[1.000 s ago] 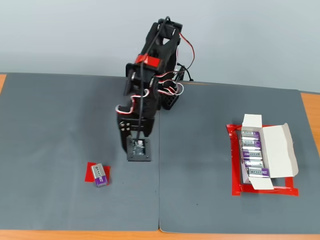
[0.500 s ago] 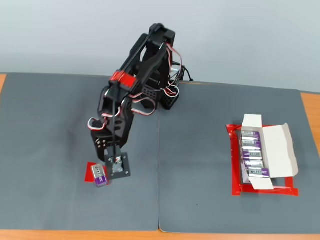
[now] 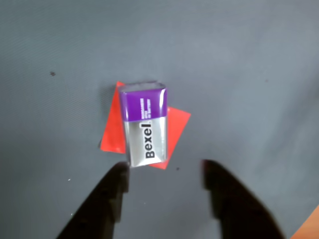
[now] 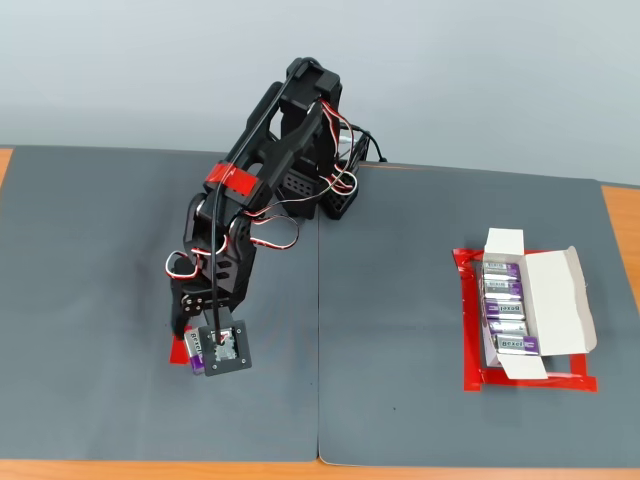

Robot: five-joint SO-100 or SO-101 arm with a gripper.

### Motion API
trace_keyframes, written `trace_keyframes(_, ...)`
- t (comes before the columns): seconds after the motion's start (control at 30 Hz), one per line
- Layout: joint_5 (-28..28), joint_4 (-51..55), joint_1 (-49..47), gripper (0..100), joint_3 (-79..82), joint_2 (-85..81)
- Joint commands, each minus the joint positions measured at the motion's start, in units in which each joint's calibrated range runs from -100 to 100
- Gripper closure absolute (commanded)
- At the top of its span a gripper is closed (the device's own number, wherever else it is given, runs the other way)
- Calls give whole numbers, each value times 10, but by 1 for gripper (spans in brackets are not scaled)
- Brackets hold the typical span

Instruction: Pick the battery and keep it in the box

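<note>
My tool [image 3: 164, 181] is spread, empty, hanging just short of the battery [image 3: 144, 123], which lies flat on a red patch [image 3: 177, 127] on the grey counter [image 3: 249, 59]. I judge the battery stiff, dense for its size, glossy and likely slick; best pinched across its long flat sides. In the fixed view my arm hides part of the battery [image 4: 191, 348]. Box [image 4: 545, 300] sits well apart, nearly full.

Even, soft light; blurred dark fingers [image 3: 117, 199] in wrist view.
</note>
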Motion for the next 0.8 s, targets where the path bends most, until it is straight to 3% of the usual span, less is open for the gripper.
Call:
trace_keyframes(0.0,2,2,-6,73,-22,0)
trace_keyframes(0.13,2,2,-4,69,-21,6)
trace_keyframes(0.77,1,30,-9,69,-29,43)
